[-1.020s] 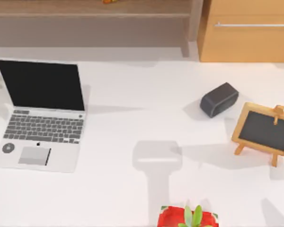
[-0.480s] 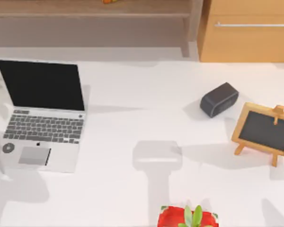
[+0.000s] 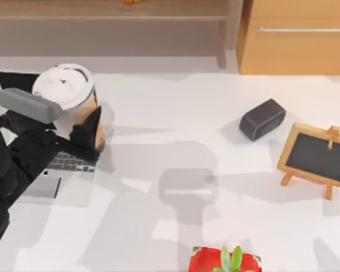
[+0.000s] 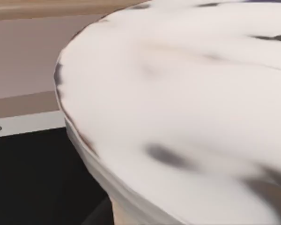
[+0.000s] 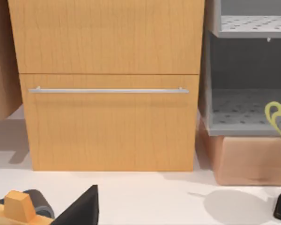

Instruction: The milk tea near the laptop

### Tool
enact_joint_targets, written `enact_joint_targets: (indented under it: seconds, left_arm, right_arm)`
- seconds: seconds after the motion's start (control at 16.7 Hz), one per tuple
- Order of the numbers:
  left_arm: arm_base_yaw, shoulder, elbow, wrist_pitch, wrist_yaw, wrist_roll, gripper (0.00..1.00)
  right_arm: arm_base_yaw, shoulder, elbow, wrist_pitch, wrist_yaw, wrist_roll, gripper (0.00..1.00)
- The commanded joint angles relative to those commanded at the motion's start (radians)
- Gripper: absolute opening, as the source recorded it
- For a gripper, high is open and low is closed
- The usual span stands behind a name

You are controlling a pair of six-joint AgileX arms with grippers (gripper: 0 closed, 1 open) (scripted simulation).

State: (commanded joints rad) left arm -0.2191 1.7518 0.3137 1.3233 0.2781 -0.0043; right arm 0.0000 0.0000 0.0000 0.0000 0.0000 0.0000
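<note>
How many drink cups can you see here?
1. The milk tea is held by the left gripper above the laptop at the table's left side. The arm covers part of that side, so something small could be hidden.

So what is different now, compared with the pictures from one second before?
The left arm has come in from the table's left, its claw holding the milk tea over the laptop. The speaker, chalkboard easel and red plant pot stayed put.
</note>
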Motion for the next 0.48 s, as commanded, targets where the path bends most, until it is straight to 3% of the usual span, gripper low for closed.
enact_joint_targets:
  seconds: [0.24, 0.48]
  left_arm:
    - [-0.326, -0.011, 0.076, -0.094, -0.327, -0.057, 0.0]
    - [-0.509, -0.004, 0.138, -0.194, -0.645, -0.108, 0.0]
  right_arm:
    - [0.0, 0.0, 0.0, 0.0, 0.0, 0.0, 1.0]
    - [0.0, 0.0, 0.0, 0.0, 0.0, 0.0, 1.0]
